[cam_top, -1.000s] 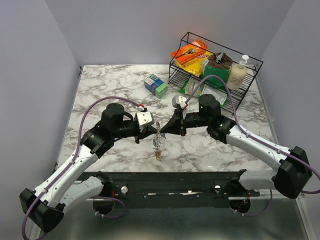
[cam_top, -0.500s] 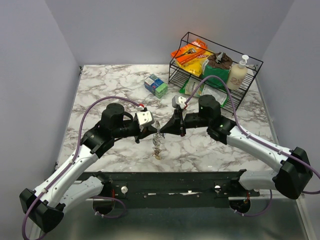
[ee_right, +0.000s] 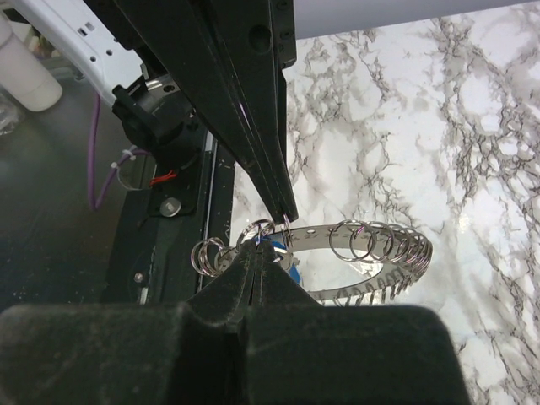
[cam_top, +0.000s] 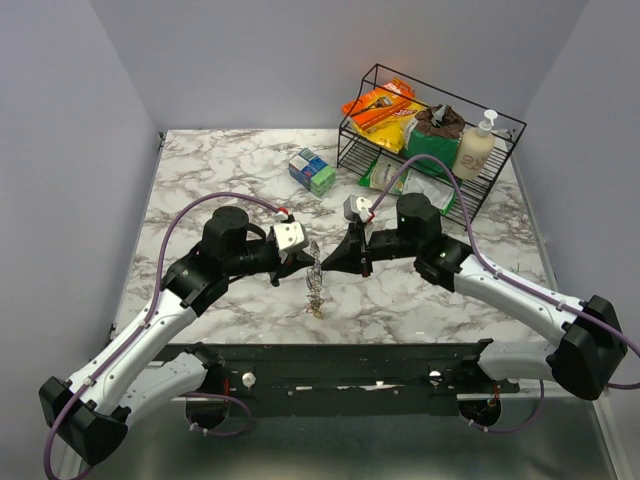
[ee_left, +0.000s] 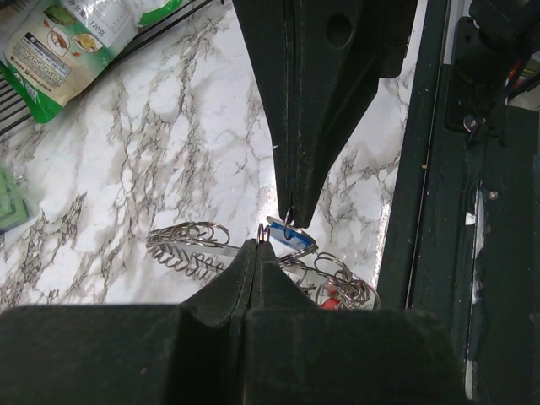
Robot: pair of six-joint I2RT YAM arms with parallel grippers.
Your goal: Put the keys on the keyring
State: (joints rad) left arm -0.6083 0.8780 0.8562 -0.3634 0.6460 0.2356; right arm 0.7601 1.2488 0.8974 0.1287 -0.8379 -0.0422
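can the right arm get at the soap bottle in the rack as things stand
Probably not now: the right gripper is shut on the blue key at the keyring. The way to the soap bottle itself looks open.

You had the left gripper [cam_top: 300,262] and the right gripper [cam_top: 330,264] meeting tip to tip above the near middle of the table [cam_top: 220,170]. The keyring [cam_top: 316,285] hung between and below them, with a key [ee_left: 291,234] at their tips. The cartons [cam_top: 312,171] sat behind, and the rack [cam_top: 354,152] stood at the far right.
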